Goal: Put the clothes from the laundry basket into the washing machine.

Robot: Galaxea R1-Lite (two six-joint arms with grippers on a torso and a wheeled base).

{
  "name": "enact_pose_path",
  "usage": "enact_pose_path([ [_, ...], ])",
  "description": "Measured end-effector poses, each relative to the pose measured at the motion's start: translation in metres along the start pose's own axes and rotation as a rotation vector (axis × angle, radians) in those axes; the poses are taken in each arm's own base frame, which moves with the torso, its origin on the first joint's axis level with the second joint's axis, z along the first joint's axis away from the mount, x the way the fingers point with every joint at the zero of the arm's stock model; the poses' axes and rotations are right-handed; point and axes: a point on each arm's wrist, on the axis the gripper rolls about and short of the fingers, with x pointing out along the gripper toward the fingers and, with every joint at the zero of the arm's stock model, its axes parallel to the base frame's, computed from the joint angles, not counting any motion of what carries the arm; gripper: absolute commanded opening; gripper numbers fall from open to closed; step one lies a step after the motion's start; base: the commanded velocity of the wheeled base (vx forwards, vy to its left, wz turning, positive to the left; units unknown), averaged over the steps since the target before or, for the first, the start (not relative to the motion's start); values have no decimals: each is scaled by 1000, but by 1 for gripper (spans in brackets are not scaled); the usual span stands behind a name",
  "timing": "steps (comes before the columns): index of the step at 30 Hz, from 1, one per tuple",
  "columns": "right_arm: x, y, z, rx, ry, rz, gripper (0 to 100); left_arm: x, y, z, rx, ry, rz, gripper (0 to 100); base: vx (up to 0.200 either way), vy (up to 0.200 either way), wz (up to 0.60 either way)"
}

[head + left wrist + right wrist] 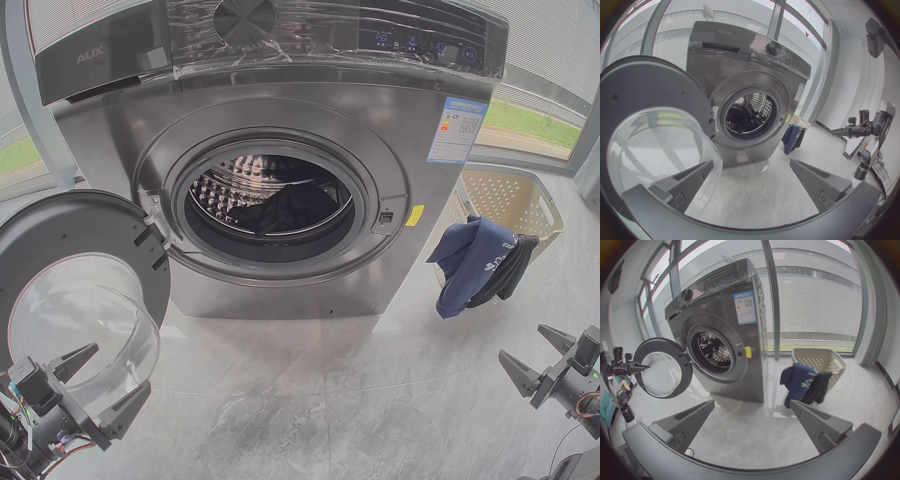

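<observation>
Left gripper [119,369] and right gripper [520,340] fingers spread, empty, dark garment [284,209] half hidden in washing machine [300,106], laundry basket [525,194] partly behind it, label [456,130] print unreadable

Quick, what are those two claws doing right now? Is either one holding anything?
Left gripper: open, holding nothing.
Right gripper: open, holding nothing.
</observation>
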Motion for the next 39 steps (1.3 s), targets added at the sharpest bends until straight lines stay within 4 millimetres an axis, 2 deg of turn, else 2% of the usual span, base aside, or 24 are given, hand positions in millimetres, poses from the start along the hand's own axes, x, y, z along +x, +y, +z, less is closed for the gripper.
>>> enact_pose_path([
  [8, -38, -18, -11, -24, 16, -138, 100, -41, 10, -14, -6, 4, 35, 100, 0, 0, 0],
  [19, -82, -25, -25, -22, -92, -315, 100, -87, 13, -46, -18, -34, 140, 100, 0, 0, 0],
  [29, -106, -20, -58, -13, -39, -335, 100, -98, 11, -56, -21, -89, 321, 100, 0, 0, 0],
  [34, -112, -17, -63, -4, -86, -348, 100, -100, 8, -63, 4, -60, 413, 100, 0, 0, 0],
  [39, -116, -16, -65, 6, -130, -391, 100, -102, 5, -67, 38, -66, 420, 100, 0, 0, 0],
])
